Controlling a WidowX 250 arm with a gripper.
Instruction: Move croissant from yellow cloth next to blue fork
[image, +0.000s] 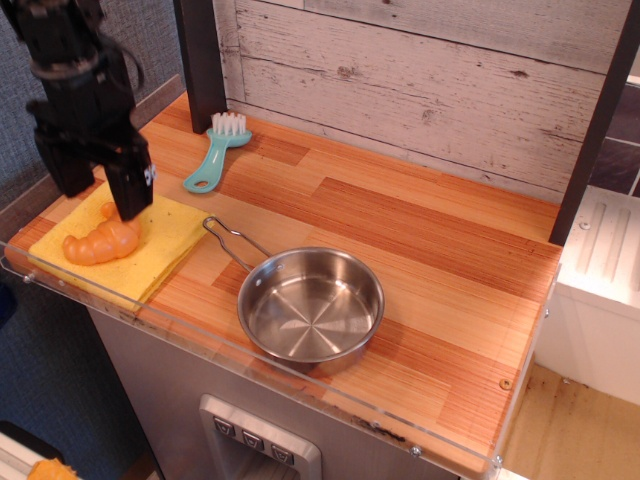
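- Observation.image view: the black gripper (97, 195) hangs with its jaws apart, pointing down, one finger (130, 190) reaching the upper end of the one glossy orange-tan segmented toy croissant (100, 243).
- The croissant lies curved on the single flat, layered yellow cloth (165, 240) at the left of the wooden counter (420, 250).
- One teal-blue plastic fork with white bristles (214, 153) lies behind the cloth; one round steel pan (310, 305) sits to the right.
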